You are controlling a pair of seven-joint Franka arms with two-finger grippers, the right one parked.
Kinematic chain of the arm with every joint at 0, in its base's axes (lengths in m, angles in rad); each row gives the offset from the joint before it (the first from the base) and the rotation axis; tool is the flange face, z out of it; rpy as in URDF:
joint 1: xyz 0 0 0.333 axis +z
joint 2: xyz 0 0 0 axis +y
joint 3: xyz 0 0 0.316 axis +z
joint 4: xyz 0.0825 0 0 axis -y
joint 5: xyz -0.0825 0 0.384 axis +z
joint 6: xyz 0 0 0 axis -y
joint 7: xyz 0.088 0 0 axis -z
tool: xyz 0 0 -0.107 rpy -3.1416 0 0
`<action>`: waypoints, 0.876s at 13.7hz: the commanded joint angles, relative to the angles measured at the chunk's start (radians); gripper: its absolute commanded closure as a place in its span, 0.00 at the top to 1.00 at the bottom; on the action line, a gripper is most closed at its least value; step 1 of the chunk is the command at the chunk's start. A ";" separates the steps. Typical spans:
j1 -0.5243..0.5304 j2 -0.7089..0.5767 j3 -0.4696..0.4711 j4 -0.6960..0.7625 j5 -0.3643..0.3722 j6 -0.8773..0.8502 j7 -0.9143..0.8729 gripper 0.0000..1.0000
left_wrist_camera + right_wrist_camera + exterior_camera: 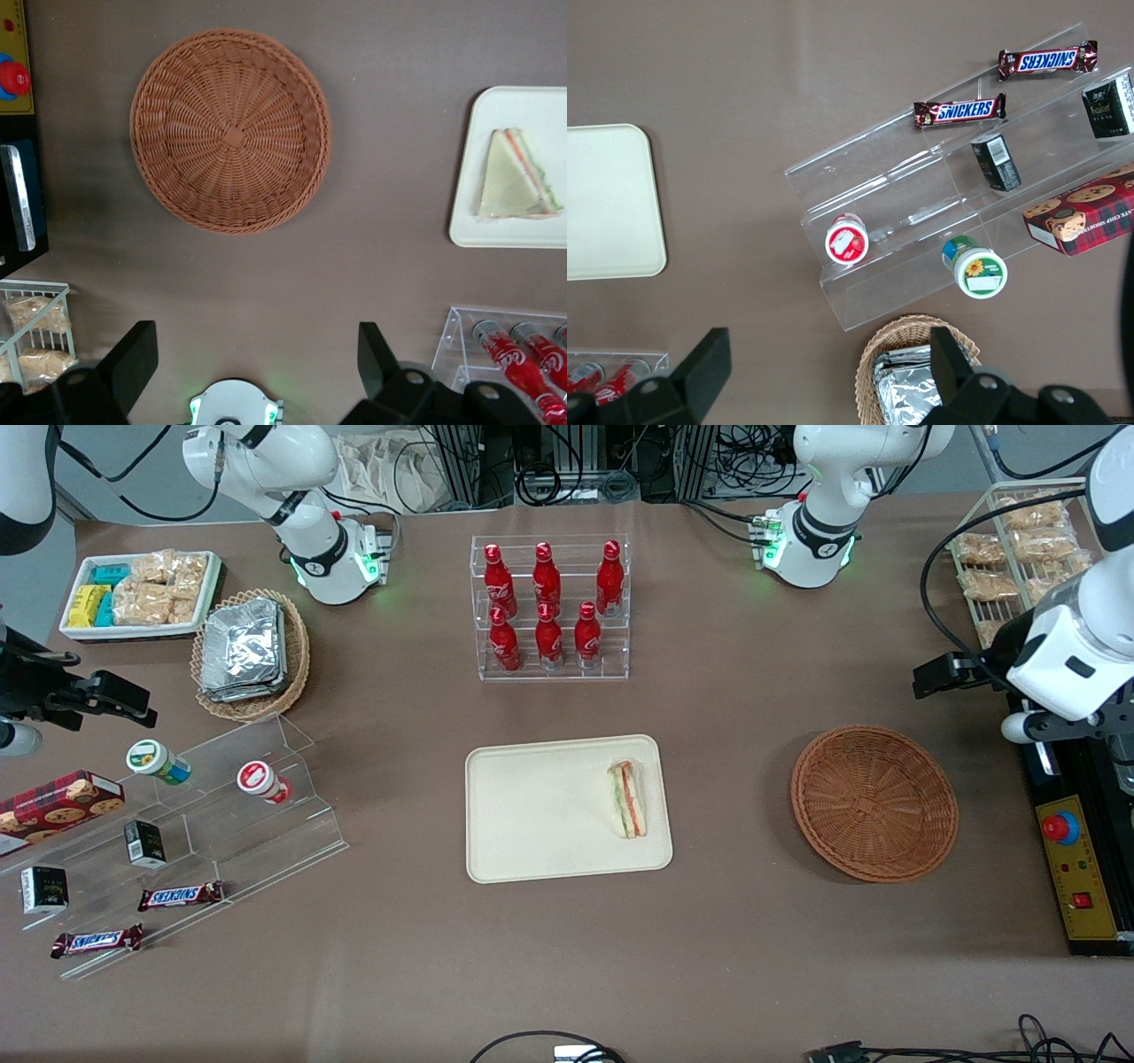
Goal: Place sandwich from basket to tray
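Observation:
The sandwich, a clear-wrapped white wedge with orange and green layers, lies on the cream tray, close to the tray edge that faces the basket. The round reddish-brown basket holds nothing. My left gripper hangs high over the table toward the working arm's end, farther from the front camera than the basket. It is open, with nothing held between its black fingers.
A clear rack of red bottles stands farther from the front camera than the tray. A wire rack of bagged snacks and a control box with a red button line the working arm's end.

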State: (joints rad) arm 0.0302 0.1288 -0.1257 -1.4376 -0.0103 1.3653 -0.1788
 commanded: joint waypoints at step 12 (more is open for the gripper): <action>0.072 -0.093 -0.012 -0.102 0.012 -0.029 0.074 1.00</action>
State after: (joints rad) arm 0.0493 0.0977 -0.1269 -1.4757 -0.0070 1.3362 -0.1603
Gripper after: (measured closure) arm 0.000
